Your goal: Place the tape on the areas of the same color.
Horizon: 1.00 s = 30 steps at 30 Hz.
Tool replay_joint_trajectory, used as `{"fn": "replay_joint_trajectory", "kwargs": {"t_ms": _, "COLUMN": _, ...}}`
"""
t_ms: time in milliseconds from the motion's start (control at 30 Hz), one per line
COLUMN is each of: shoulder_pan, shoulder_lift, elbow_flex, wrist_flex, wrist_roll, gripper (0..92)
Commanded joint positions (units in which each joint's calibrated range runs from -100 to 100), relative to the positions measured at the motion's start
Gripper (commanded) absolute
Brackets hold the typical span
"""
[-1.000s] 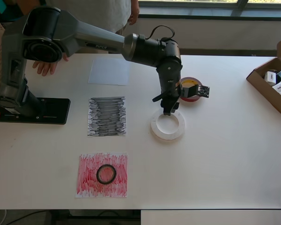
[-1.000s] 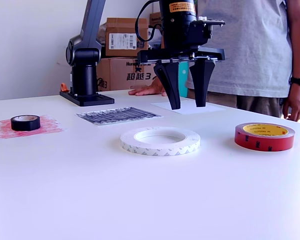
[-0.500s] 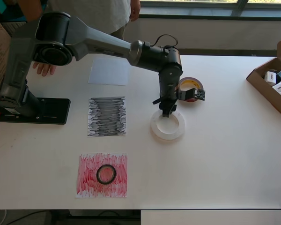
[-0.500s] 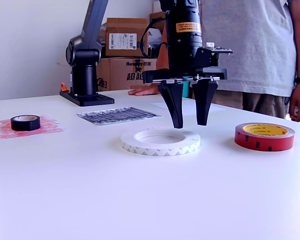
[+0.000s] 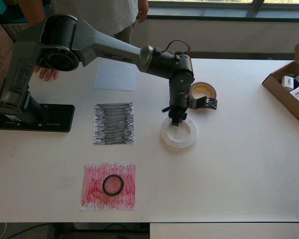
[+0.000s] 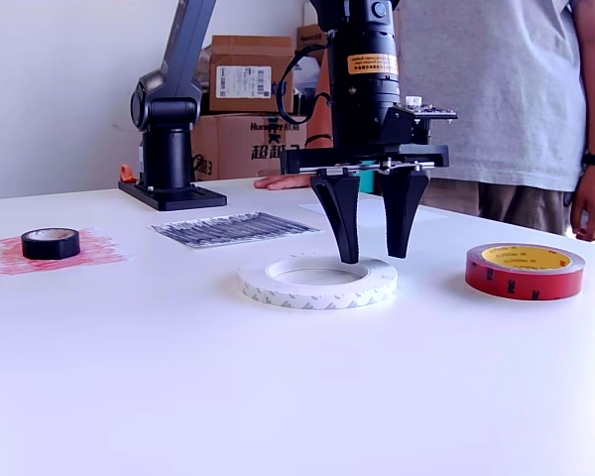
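The wide white ring of tape (image 5: 178, 135) lies flat on the table mid-right and also shows in the exterior view (image 6: 317, 281). My gripper (image 5: 177, 120) is open and empty, pointing straight down with its tips at the ring's far rim (image 6: 373, 256). The dark red roll with a yellowish core (image 5: 203, 93) lies just beyond it (image 6: 525, 271). The small black roll (image 5: 113, 184) sits on the red scribbled sheet (image 5: 94, 196), also seen in the exterior view (image 6: 51, 243). The black-grey sheet (image 5: 113, 123) and the white sheet (image 5: 116, 75) lie bare.
The black robot base plate (image 5: 37, 118) is at the overhead view's left edge. An open cardboard box with small packaged boxes (image 5: 293, 89) stands at the right edge. A person stands at the far side (image 6: 496, 89), one hand resting on the table (image 5: 49, 72).
My gripper has come down, still open, from above the white ring to its far rim. The rolls and sheets have not moved.
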Motion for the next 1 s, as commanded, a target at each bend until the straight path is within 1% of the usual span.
{"fn": "replay_joint_trajectory", "kwargs": {"t_ms": 0, "shoulder_pan": 0.2, "shoulder_lift": 0.8, "elbow_flex": -0.3, "wrist_flex": 0.1, "wrist_roll": -0.4, "gripper": 52.7}}
{"fn": "replay_joint_trajectory", "kwargs": {"t_ms": 300, "shoulder_pan": -0.1, "shoulder_lift": 1.3, "elbow_flex": -0.3, "wrist_flex": 0.1, "wrist_roll": -0.4, "gripper": 52.6}}
{"fn": "replay_joint_trajectory", "kwargs": {"t_ms": 367, "shoulder_pan": 0.1, "shoulder_lift": 1.3, "elbow_flex": -0.3, "wrist_flex": 0.1, "wrist_roll": -0.4, "gripper": 49.8}}
{"fn": "replay_joint_trajectory", "kwargs": {"t_ms": 400, "shoulder_pan": 0.2, "shoulder_lift": 1.3, "elbow_flex": -0.3, "wrist_flex": 0.1, "wrist_roll": -0.5, "gripper": 45.6}}
{"fn": "replay_joint_trajectory", "kwargs": {"t_ms": 433, "shoulder_pan": 0.2, "shoulder_lift": 1.3, "elbow_flex": -0.3, "wrist_flex": 0.1, "wrist_roll": -0.5, "gripper": 39.2}}
{"fn": "replay_joint_trajectory", "kwargs": {"t_ms": 467, "shoulder_pan": 0.2, "shoulder_lift": 1.3, "elbow_flex": -0.3, "wrist_flex": 0.1, "wrist_roll": -0.4, "gripper": 31.0}}
{"fn": "replay_joint_trajectory", "kwargs": {"t_ms": 567, "shoulder_pan": 0.2, "shoulder_lift": 1.3, "elbow_flex": -0.3, "wrist_flex": 0.1, "wrist_roll": -0.3, "gripper": 0.8}}
{"fn": "replay_joint_trajectory", "kwargs": {"t_ms": 600, "shoulder_pan": 0.2, "shoulder_lift": 1.3, "elbow_flex": -0.3, "wrist_flex": 0.1, "wrist_roll": -0.3, "gripper": 0.0}}
{"fn": "replay_joint_trajectory", "kwargs": {"t_ms": 667, "shoulder_pan": 0.2, "shoulder_lift": 1.3, "elbow_flex": -0.1, "wrist_flex": 0.1, "wrist_roll": -0.5, "gripper": 5.8}}
{"fn": "replay_joint_trajectory", "kwargs": {"t_ms": 700, "shoulder_pan": 0.1, "shoulder_lift": 1.3, "elbow_flex": -0.1, "wrist_flex": 0.1, "wrist_roll": -0.6, "gripper": 5.3}}
{"fn": "replay_joint_trajectory", "kwargs": {"t_ms": 767, "shoulder_pan": 0.1, "shoulder_lift": 1.3, "elbow_flex": -0.2, "wrist_flex": 0.1, "wrist_roll": -0.7, "gripper": 0.1}}
{"fn": "replay_joint_trajectory", "kwargs": {"t_ms": 900, "shoulder_pan": 0.3, "shoulder_lift": 0.4, "elbow_flex": -0.2, "wrist_flex": 0.1, "wrist_roll": -1.2, "gripper": 0.0}}
{"fn": "replay_joint_trajectory", "kwargs": {"t_ms": 967, "shoulder_pan": 1.4, "shoulder_lift": 0.1, "elbow_flex": -0.6, "wrist_flex": 0.1, "wrist_roll": -2.3, "gripper": 0.0}}
